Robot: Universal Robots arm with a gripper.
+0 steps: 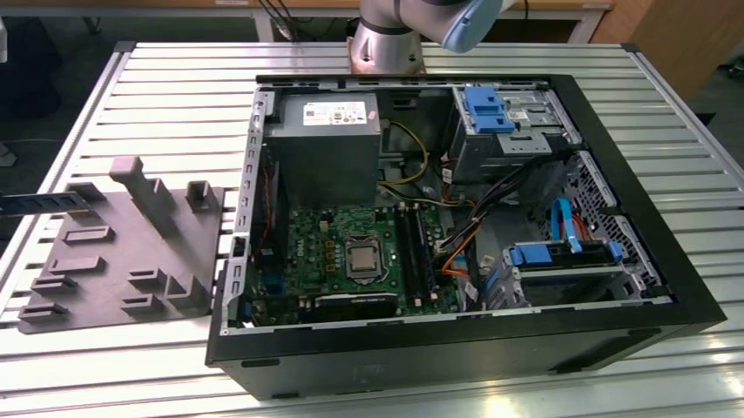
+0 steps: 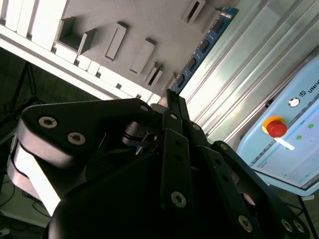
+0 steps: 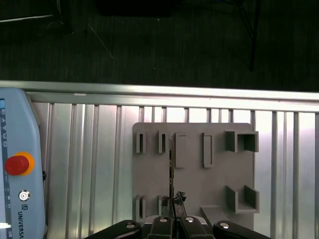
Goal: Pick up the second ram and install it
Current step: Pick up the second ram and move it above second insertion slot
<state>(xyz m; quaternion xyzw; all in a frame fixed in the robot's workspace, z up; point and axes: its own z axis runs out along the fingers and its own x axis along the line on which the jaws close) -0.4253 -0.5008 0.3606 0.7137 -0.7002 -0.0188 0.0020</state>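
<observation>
Pincer [image 2: 169, 97] status: my fingers are pulled together on the near end of the second ram [image 2: 204, 45], as far as I can make out. In the second wrist view the blue-green board sticks straight out from my fingertips, with its chips facing the camera. It runs along the edge of the gray holder tray [image 2: 124, 20], where the tray meets the slatted table [image 2: 234, 74].

In the first wrist view the second ram [image 3: 171, 174] shows edge-on. It's just a thin dark line coming out of the pincer [image 3: 173, 215] and crossing the holder tray [image 3: 199, 181] between its little slots. I honestly can't tell if the stick is sitting in a slot or lifted clear of it. The teach pendant [image 3: 17, 164] with its red button sits off to one side of the tray.

In the exterior view the second ram [image 1: 41, 202] is at the far left edge of the frame, about mid-height, by the upper left corner of the holder tray [image 1: 117, 261]. The open computer case [image 1: 465, 348] takes up the center and right, well apart from the stick. The green motherboard [image 1: 337, 252] sits in its lower middle.
</observation>
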